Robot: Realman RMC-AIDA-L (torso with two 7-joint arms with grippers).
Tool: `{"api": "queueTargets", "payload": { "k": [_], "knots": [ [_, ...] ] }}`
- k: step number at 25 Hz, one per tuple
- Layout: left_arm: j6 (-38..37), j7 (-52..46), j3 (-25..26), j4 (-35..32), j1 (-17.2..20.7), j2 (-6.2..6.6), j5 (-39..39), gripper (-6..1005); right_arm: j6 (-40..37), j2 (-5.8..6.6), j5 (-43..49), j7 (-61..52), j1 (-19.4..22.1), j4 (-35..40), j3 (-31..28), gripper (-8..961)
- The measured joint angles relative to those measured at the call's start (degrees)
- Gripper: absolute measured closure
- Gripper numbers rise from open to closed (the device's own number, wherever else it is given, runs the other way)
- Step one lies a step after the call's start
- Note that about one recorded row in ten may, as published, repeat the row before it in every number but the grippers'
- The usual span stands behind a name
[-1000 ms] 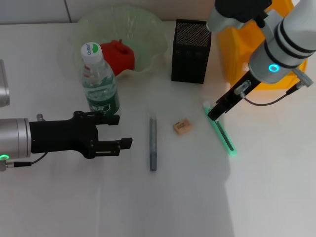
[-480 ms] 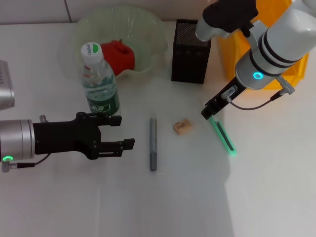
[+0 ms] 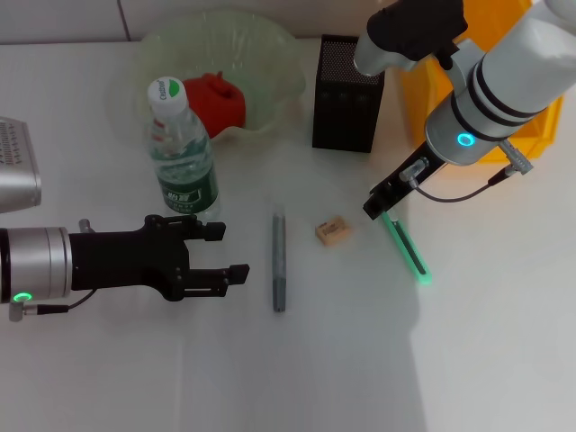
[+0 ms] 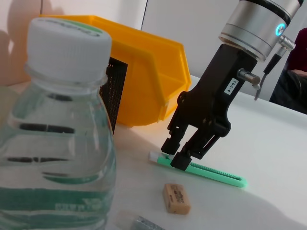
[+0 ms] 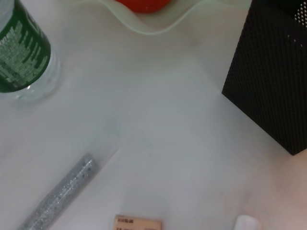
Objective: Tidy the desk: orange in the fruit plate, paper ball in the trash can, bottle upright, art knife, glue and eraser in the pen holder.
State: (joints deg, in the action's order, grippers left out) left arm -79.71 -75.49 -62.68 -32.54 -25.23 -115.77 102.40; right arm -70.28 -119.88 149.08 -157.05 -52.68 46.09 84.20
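Observation:
The green art knife (image 3: 405,245) lies on the white desk right of the tan eraser (image 3: 332,231) and the grey glue stick (image 3: 279,261). My right gripper (image 3: 378,205) hangs low over the knife's white end. In the left wrist view its fingers (image 4: 181,161) stand slightly apart, just above the knife (image 4: 206,171). My left gripper (image 3: 225,252) is open and empty, just in front of the upright bottle (image 3: 180,153). The orange (image 3: 216,99) lies in the pale green fruit plate (image 3: 270,54). The black mesh pen holder (image 3: 348,93) stands behind the eraser. No paper ball is in view.
A yellow bin (image 3: 432,99) stands right of the pen holder, behind the right arm. The bottle (image 4: 57,134) fills the near side of the left wrist view. The right wrist view shows the glue stick (image 5: 62,196), eraser (image 5: 138,223) and pen holder (image 5: 273,81).
My right gripper has moved a little left, onto the knife's white end. My left gripper has drifted slightly right and toward the front, away from the bottle.

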Motion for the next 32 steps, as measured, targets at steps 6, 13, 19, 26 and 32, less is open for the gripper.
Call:
{"api": "queueTargets", "payload": {
  "k": [6, 13, 19, 26, 32],
  "knots": [
    [0.0, 0.0, 0.0, 0.0, -0.2, 0.00, 0.0, 229, 0.1, 0.00, 0.0, 0.0, 0.1, -0.1, 0.0, 573],
    [0.0, 0.2, 0.0, 0.0, -0.3, -0.08, 0.1, 229, 1.1, 0.00, 0.0, 0.0, -0.5, -2.2, 0.0, 573],
    [0.0, 0.2, 0.1, 0.0, -0.3, -0.07, 0.1, 229, 1.8, 0.00, 0.0, 0.0, -1.5, -4.1, 0.0, 573],
    [0.0, 0.2, 0.1, 0.0, -0.3, -0.07, 0.1, 229, 1.8, 0.00, 0.0, 0.0, -1.5, -3.8, 0.8, 607],
    [0.3, 0.3, 0.2, 0.0, -0.3, -0.06, 0.0, 229, 1.4, 0.00, 0.0, 0.0, -0.7, -1.8, 1.1, 756]
  ]
}}
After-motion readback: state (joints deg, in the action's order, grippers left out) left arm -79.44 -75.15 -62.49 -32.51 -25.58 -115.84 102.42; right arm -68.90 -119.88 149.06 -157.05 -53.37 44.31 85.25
